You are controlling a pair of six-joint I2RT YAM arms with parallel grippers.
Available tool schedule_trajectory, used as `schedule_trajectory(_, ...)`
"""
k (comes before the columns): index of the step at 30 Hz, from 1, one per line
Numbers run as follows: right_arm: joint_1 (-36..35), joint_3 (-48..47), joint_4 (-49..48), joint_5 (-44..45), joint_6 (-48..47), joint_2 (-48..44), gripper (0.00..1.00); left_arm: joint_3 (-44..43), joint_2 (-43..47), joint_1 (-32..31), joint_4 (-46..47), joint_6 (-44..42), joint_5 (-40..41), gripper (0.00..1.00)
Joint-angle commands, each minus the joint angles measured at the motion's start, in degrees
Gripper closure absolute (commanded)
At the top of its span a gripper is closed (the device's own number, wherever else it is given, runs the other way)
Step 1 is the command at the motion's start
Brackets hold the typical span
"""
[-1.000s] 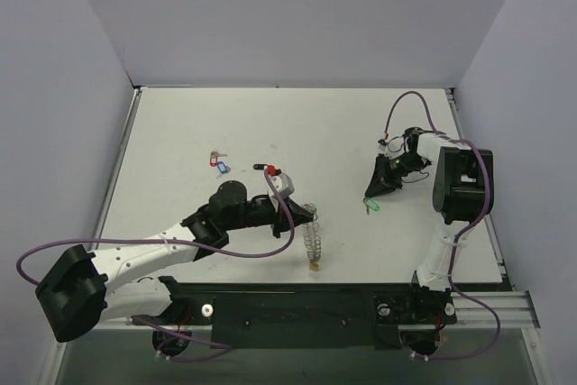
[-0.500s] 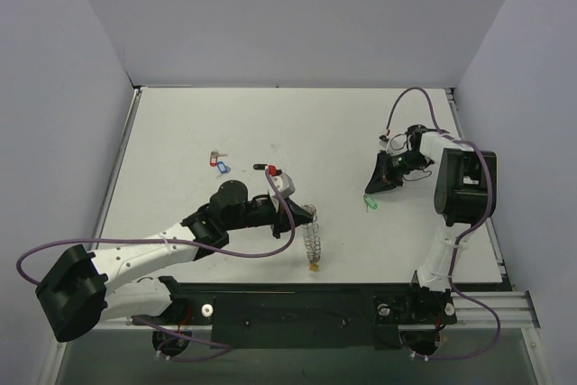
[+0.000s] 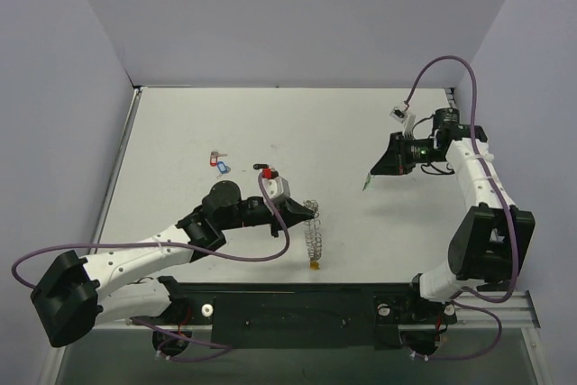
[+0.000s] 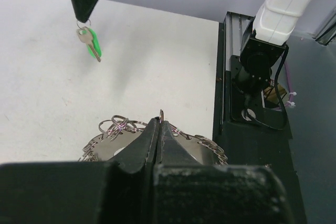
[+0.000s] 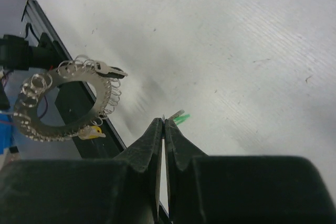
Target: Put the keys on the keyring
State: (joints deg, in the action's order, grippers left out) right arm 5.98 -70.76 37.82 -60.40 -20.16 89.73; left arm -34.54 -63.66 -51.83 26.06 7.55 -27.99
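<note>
Step judged: carrying key to ring | right gripper (image 5: 164, 121) clenched on small silver key with green plastic head (image 4: 90, 40), dangling above white table (image 3: 270, 123) | left gripper (image 4: 159, 125) clamped on large silvery loop-fringed keyring (image 5: 98, 90), held on edge near front | next, likely: close the gap, thread key's hole onto one loop | other coloured keys (image 3: 219, 163) lying well apart, far left

In the left wrist view, the left gripper (image 4: 159, 129) covers the lower half of the keyring (image 4: 119, 127). In the right wrist view, the right gripper (image 5: 164, 125) hides all but the end of the green key (image 5: 180, 117). From above, the red and blue keys (image 3: 217, 162) can be told apart.
</note>
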Motion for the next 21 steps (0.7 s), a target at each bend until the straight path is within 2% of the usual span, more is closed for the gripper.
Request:
schedule_trajectory(1, 0.3, -2.0, 18.6, -9.1, -22.9, -5.8, 1.0, -1.8, 2.4, -0.3, 7.2, -3.8, -1.8, 1.0)
schedule_trajectory(4, 0.1, -3.9, 31.6, -10.6, -37.7, -8.0, 1.0, -1.9, 2.4, -0.3, 8.3, -4.5, -1.9, 1.0)
schedule_trajectory(5, -0.1, -4.7, 39.6, -11.3, -48.2, -8.9, 1.0, -1.8, 2.5, -0.4, 8.8, -4.6, -1.9, 1.0)
schedule_trajectory(6, -0.1, -5.0, 43.6, -12.7, -53.3, -9.4, 1.0, -1.9, 2.2, -0.4, 9.1, -4.7, -1.7, 1.0)
schedule_trajectory(7, -0.2, -5.3, 52.3, -13.2, -66.4, -9.5, 1.0, -1.9, 2.1, -0.4, 9.6, -4.7, -1.6, 1.0)
schedule_trajectory(13, -4.4, -1.8, 52.2, -12.8, -73.3, -15.3, 1.0, 0.0, 2.0, -0.5, 15.8, -3.1, 2.6, 1.0)
schedule_trajectory(21, -8.3, -2.5, 52.2, -9.4, -74.8, -16.6, 1.0, 0.8, 1.3, -0.7, 18.1, -3.2, 4.2, 1.0)
